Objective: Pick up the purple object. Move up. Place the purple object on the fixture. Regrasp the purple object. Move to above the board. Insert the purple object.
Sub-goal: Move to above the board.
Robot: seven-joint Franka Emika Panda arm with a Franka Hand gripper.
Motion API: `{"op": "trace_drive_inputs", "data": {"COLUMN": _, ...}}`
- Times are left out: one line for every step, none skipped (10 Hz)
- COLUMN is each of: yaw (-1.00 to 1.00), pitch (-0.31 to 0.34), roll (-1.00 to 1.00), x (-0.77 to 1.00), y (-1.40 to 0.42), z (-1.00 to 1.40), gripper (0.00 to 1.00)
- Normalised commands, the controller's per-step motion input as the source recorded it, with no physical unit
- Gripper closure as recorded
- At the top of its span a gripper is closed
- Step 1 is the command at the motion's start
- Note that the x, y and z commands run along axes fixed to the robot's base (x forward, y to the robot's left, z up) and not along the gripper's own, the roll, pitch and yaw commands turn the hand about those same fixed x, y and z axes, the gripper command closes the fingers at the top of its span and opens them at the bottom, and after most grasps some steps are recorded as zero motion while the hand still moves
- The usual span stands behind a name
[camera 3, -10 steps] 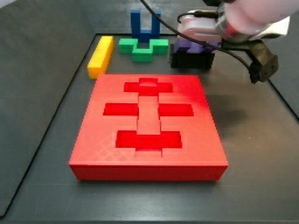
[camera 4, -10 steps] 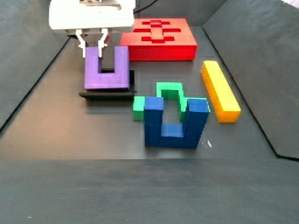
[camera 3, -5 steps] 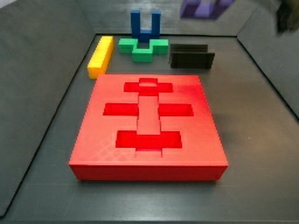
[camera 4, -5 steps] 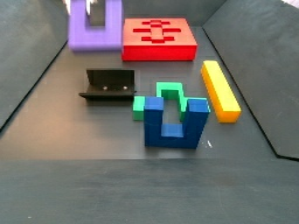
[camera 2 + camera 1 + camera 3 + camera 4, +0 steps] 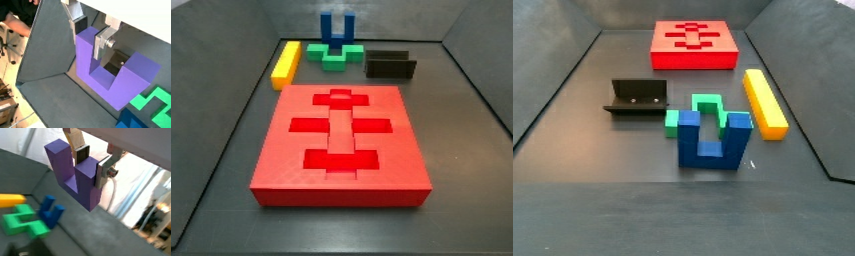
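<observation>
The gripper (image 5: 91, 168) is shut on one prong of the purple object (image 5: 69, 174), a U-shaped block that hangs below the silver fingers (image 5: 102, 172) with its base downward. In the wrist views the gripper (image 5: 90, 37) holds the purple object (image 5: 113, 75) high above the floor. Neither shows in the side views. The dark fixture (image 5: 392, 66) stands bare beyond the far right corner of the red board (image 5: 278, 150). From the opposite side, the fixture (image 5: 640, 97) sits nearer than the board (image 5: 695, 60). Part of the fixture (image 5: 119, 59) shows through the U's gap.
A yellow bar (image 5: 286, 63), a green block (image 5: 338, 56) and an upright blue two-pronged piece (image 5: 334, 27) stand beyond the board. From the opposite side the blue piece (image 5: 714, 140) and green block (image 5: 700, 108) sit beside the yellow bar (image 5: 764, 100). Dark walls ring the floor.
The gripper closed on the purple object at the fixture, lifted it off and rose out of both side views. The fixture now stands bare.
</observation>
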Motion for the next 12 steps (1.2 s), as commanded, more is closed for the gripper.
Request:
{"op": "trace_drive_inputs", "data": {"yaw": 0.01, "pitch": 0.053, "roll": -1.00, "x": -1.36, "y": -1.40, "z": 0.31, "gripper": 1.00}}
{"op": "trace_drive_inputs", "data": {"yaw": 0.02, "pitch": 0.016, "roll": -1.00, "x": -1.40, "y": -1.32, "z": 0.30, "gripper": 1.00}}
{"op": "trace_drive_inputs", "data": {"yaw": 0.03, "pitch": -0.002, "roll": -1.00, "x": -1.40, "y": -1.26, "z": 0.27, "gripper": 1.00}}
{"op": "trace_drive_inputs", "data": {"yaw": 0.03, "pitch": -0.005, "roll": -1.00, "x": -1.40, "y": -1.25, "z": 0.27, "gripper": 1.00}}
{"op": "trace_drive_inputs", "data": {"yaw": 0.04, "pitch": -0.028, "roll": -1.00, "x": -1.40, "y": -1.19, "z": 0.26, "gripper": 1.00}}
{"op": "trace_drive_inputs", "data": {"yaw": 0.04, "pitch": -0.044, "roll": -1.00, "x": -0.58, "y": -0.42, "z": 0.10, "gripper": 1.00}}
{"op": "trace_drive_inputs", "data": {"yaw": 0.04, "pitch": -0.047, "roll": -1.00, "x": -0.23, "y": -0.09, "z": 0.01, "gripper": 1.00}}
{"op": "trace_drive_inputs", "data": {"yaw": 0.02, "pitch": -0.025, "roll": -1.00, "x": -0.09, "y": 0.00, "z": -0.01, "gripper": 1.00}}
{"op": "trace_drive_inputs", "data": {"yaw": 0.02, "pitch": -0.038, "roll": -1.00, "x": -0.07, "y": -0.03, "z": 0.02, "gripper": 1.00}}
{"op": "trace_drive_inputs", "data": {"yaw": 0.02, "pitch": -0.063, "roll": -0.90, "x": -0.08, "y": -0.02, "z": 0.00, "gripper": 1.00}}
{"op": "trace_drive_inputs", "data": {"yaw": 0.01, "pitch": -0.073, "roll": -0.70, "x": -0.08, "y": 0.02, "z": 0.00, "gripper": 1.00}}
{"op": "trace_drive_inputs", "data": {"yaw": 0.00, "pitch": -0.081, "roll": -0.43, "x": -0.08, "y": 0.04, "z": 0.00, "gripper": 1.00}}
